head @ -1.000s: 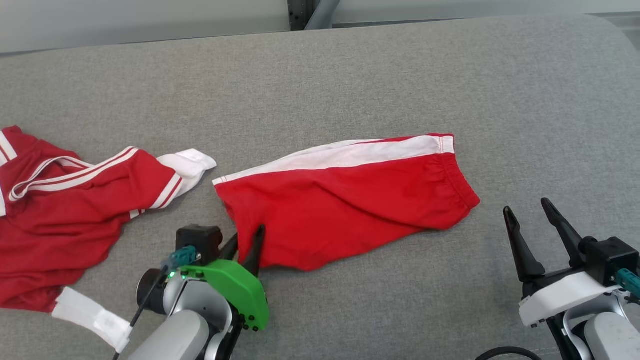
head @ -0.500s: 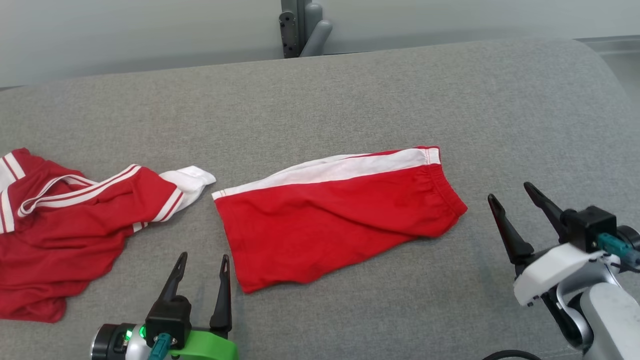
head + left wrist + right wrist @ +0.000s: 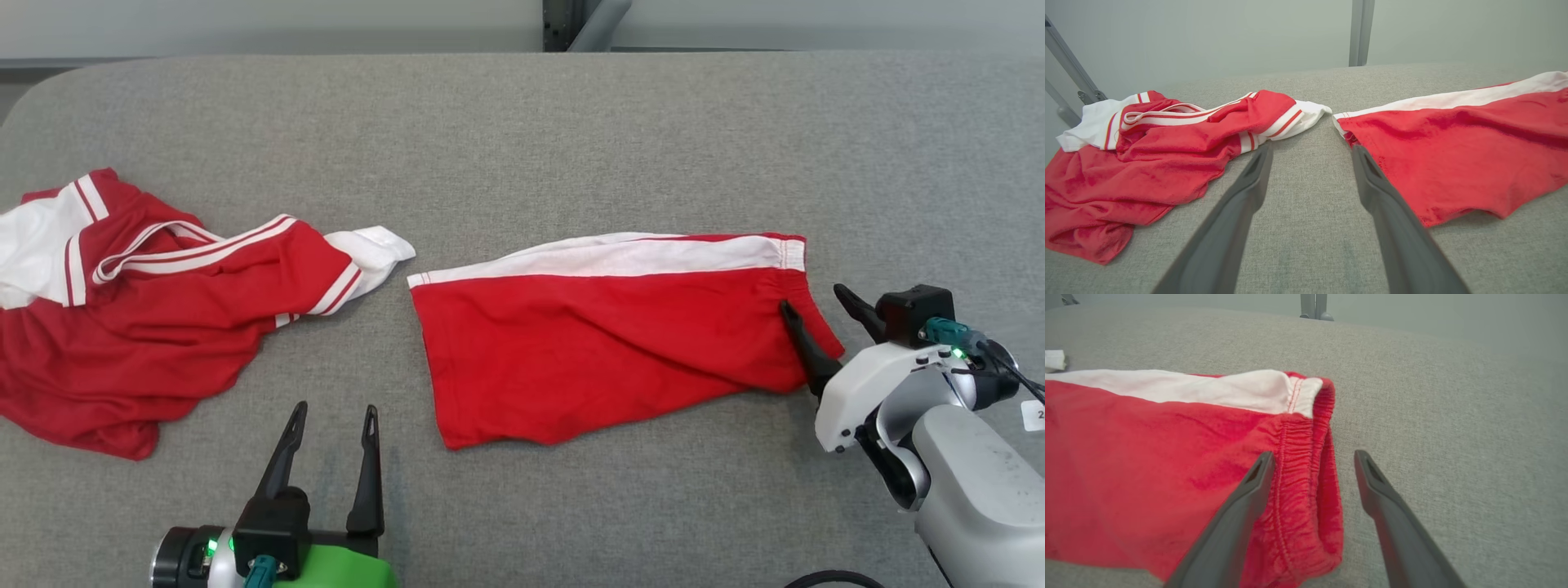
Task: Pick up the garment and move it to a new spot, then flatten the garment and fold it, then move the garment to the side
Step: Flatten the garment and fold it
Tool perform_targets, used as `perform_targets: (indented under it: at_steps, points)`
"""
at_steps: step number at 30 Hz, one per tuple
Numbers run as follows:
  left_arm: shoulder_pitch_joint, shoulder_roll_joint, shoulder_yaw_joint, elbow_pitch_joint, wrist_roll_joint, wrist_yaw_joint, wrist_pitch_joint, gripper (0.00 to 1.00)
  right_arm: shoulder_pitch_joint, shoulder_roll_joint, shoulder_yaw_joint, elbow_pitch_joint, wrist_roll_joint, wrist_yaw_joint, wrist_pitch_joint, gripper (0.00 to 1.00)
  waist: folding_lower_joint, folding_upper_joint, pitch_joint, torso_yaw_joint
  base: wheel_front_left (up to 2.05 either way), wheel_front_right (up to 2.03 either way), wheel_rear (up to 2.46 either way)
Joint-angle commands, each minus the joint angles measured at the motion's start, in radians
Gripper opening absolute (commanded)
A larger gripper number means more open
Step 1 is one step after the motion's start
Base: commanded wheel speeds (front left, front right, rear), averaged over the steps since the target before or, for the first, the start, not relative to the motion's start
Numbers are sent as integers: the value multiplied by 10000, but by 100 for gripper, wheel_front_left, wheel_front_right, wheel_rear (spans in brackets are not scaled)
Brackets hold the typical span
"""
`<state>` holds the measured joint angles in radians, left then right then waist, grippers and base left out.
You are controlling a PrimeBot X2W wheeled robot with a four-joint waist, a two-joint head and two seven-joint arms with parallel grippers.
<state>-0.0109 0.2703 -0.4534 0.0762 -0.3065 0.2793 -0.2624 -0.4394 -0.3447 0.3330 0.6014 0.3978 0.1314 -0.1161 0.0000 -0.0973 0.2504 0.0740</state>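
Observation:
The garment, red shorts with a white side stripe, lies folded lengthwise in the middle of the grey padded table. My right gripper is open at the waistband end. In the right wrist view the gathered waistband of the shorts lies between the right gripper's spread fingers, one finger over cloth and one over bare table. My left gripper stands open near the front edge, left of the shorts' leg hem and apart from it. The left wrist view has the left gripper with nothing in it and the shorts to its right.
A crumpled red and white shirt lies at the table's left, its white cuff close to the shorts' hem; it shows too as the shirt in the left wrist view. A dark post stands behind the table's far edge.
My left gripper has let go of the shorts' lower hem, opened and drawn back toward the front edge. My right gripper has moved in over the waistband end. The head camera has shifted.

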Motion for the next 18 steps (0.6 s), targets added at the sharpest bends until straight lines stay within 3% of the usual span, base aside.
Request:
perform_targets:
  at_steps: [1,9,14,15,16,17,18]
  points:
    - [144,-101,106,53,87,-138,-32,100,-148,4,-8,238,87,-14,-113,100,0,-1,189,187,0,0,0]
    - [244,-652,866,220,616,-921,-33,100,-607,-2,530,1815,516,-14,-230,100,0,-1,321,223,0,0,0]
    - [285,-916,1230,323,919,-1237,-33,100,-795,345,1264,2065,1740,-5,344,100,0,-1,372,176,0,0,0]
    - [309,-965,1302,349,957,-1300,-33,100,-811,392,1404,2020,2144,-5,533,72,0,-1,381,143,0,0,0]
    - [316,-1018,1370,365,998,-1353,-33,100,-839,430,1545,1908,2574,-3,717,8,0,-1,386,97,0,0,0]
    - [311,-1076,1441,363,1031,-1412,-33,100,-868,430,1656,1794,3026,-3,914,0,0,-1,388,44,0,0,0]
    - [323,-1109,1508,373,1062,-1478,-33,100,-898,397,1703,1643,3508,-3,1059,0,0,-1,384,-21,0,0,0]
